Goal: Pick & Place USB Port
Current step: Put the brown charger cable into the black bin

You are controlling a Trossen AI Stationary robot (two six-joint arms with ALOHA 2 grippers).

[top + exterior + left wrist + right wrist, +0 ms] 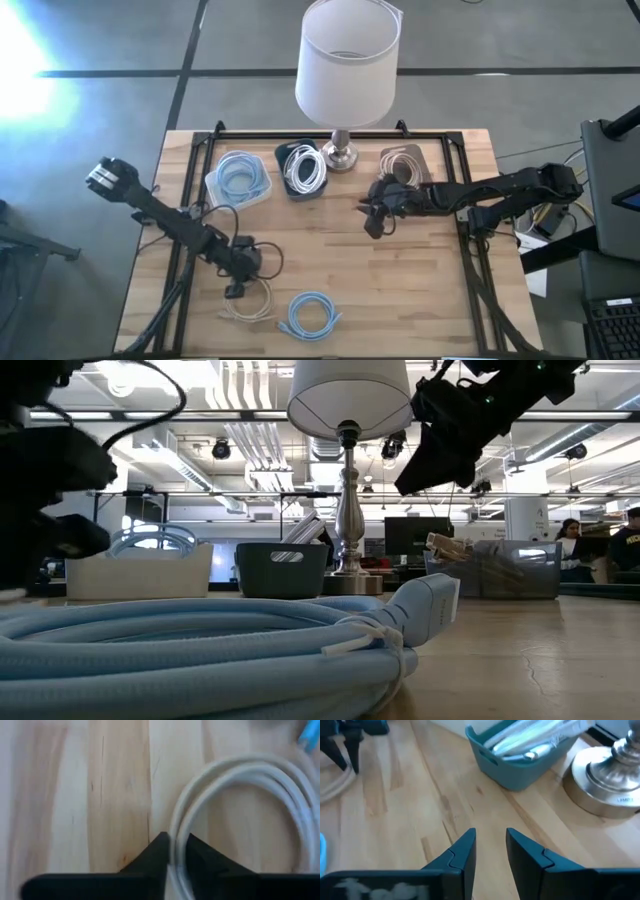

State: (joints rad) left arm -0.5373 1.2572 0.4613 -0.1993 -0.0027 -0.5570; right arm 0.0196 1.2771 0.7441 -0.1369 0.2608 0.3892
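A cream cable coil (252, 305) lies flat on the table near its near edge, and a light blue coil (312, 313) lies to its right, filling the foreground of the low view (200, 640). My left gripper (236, 290) points down at the cream coil's left side and is closing on two strands (173, 847). My right gripper (375, 215) hovers open and empty above the table's middle right, in front of the lamp base (605, 780); its fingers (490, 845) hold nothing. My left gripper has two strands of the cream coil (175, 832) between its two fingers, on the coil's left arc. The fingers come from above, pointing down, and lie across the strands. The coil lies flat on the table.
Three bins stand along the far edge: a white one with a blue cable (238, 178), a dark teal one with a white cable (305, 170), and a clear one with a beige cable (405, 165). A lamp (345, 80) stands between the latter two. Bare wood lies mid-table.
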